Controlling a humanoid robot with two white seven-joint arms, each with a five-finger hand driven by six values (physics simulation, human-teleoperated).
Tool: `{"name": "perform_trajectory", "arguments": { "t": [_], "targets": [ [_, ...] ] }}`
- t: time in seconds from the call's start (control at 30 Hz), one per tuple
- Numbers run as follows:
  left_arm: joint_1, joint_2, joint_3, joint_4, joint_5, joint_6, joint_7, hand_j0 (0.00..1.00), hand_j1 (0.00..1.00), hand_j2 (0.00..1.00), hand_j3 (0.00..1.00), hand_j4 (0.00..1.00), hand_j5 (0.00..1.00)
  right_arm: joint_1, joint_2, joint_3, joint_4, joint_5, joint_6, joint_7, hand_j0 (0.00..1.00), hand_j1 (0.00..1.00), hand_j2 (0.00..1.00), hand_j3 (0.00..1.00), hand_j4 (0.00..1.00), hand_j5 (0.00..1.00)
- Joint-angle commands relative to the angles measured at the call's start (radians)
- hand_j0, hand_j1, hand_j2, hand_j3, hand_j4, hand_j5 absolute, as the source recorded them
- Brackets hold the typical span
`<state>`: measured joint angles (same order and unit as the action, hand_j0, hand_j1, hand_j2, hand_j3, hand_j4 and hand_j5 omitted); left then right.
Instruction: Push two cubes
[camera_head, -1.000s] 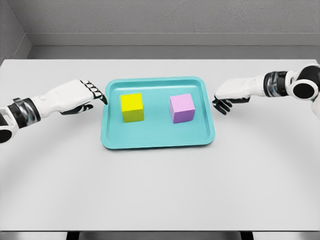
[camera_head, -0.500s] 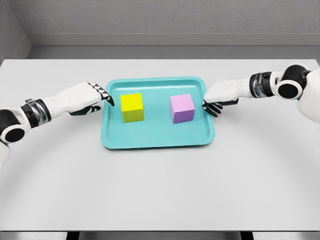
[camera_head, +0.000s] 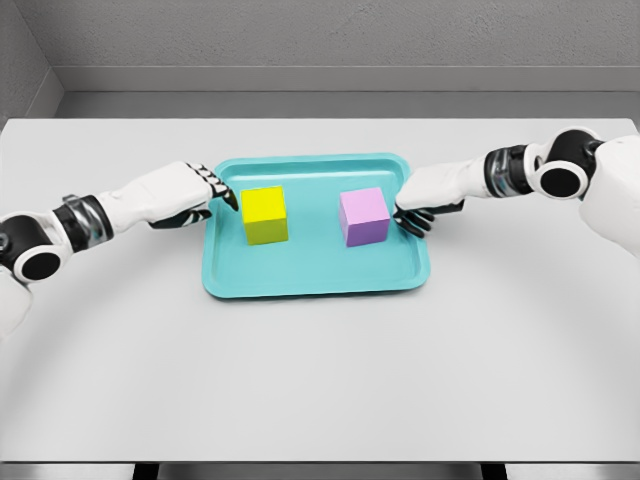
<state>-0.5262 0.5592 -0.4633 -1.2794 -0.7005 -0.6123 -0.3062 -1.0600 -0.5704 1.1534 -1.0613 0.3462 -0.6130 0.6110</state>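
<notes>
Left of frame centre, the left hand (camera_head: 190, 193) reaches over the rim of the shallow turquoise plastic tray (camera_head: 310, 282), fingers extended and holding nothing, its dark fingertips just beside the glossy yellow cube (camera_head: 264, 214). Right of centre, the right hand (camera_head: 425, 197) hangs over the opposite rim, fingers loosely curled downward and empty, near the matte lilac cube (camera_head: 363, 216).

Both cubes sit inside the tray, well apart. The risks, as I judge them:
- A fingertip striking high on a cube could tip it rather than slide it.
- An off-centre touch could spin a cube aside.
- A knuckle catching the raised rim could drag the whole tray across the smooth pale grey table (camera_head: 320, 380).

The cubes look hard and sharp-edged; the tray has rounded corners and a low lip.
</notes>
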Motion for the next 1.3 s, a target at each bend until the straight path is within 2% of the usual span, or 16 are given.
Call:
{"name": "perform_trajectory", "arguments": {
  "t": [0.0, 0.23, 0.53, 0.9, 0.97, 1.13, 1.27],
  "targets": [
    [0.000, -0.005, -0.006, 0.017, 0.006, 0.001, -0.007, 0.60, 0.60, 0.60, 0.60, 0.60, 0.60, 0.000, 0.007, 0.002, 0.001, -0.004, 0.002, 0.000, 0.12, 0.12, 0.12, 0.12, 0.12, 0.12],
    [-0.008, -0.021, -0.006, 0.046, 0.004, 0.001, -0.008, 0.60, 0.60, 0.60, 0.60, 0.60, 0.60, 0.000, 0.017, 0.003, 0.000, -0.004, 0.002, 0.000, 0.12, 0.12, 0.12, 0.12, 0.12, 0.12],
    [-0.017, -0.036, -0.008, 0.045, 0.004, 0.001, -0.011, 0.60, 0.60, 0.60, 0.60, 0.60, 0.60, -0.003, 0.024, 0.003, -0.006, -0.004, 0.002, 0.000, 0.12, 0.12, 0.12, 0.12, 0.12, 0.12],
    [-0.035, -0.061, -0.023, 0.045, 0.003, 0.001, -0.030, 0.60, 0.60, 0.60, 0.60, 0.60, 0.60, -0.008, 0.037, 0.014, 0.004, -0.004, 0.002, 0.000, 0.12, 0.12, 0.12, 0.12, 0.12, 0.12],
    [-0.044, -0.065, -0.044, 0.046, -0.011, 0.001, -0.031, 0.60, 0.60, 0.60, 0.60, 0.60, 0.60, -0.008, 0.035, 0.014, 0.010, 0.016, 0.002, 0.000, 0.12, 0.12, 0.12, 0.12, 0.12, 0.12],
    [-0.057, -0.074, -0.044, 0.080, -0.010, 0.001, -0.054, 0.60, 0.60, 0.60, 0.60, 0.60, 0.60, -0.018, 0.035, 0.012, 0.020, 0.019, 0.002, 0.000, 0.12, 0.12, 0.12, 0.12, 0.12, 0.12],
    [-0.074, -0.076, -0.043, 0.117, -0.007, 0.001, -0.054, 0.60, 0.60, 0.60, 0.60, 0.60, 0.60, -0.025, 0.047, 0.012, 0.055, 0.042, 0.002, 0.000, 0.12, 0.12, 0.12, 0.12, 0.12, 0.12]
  ]
}}
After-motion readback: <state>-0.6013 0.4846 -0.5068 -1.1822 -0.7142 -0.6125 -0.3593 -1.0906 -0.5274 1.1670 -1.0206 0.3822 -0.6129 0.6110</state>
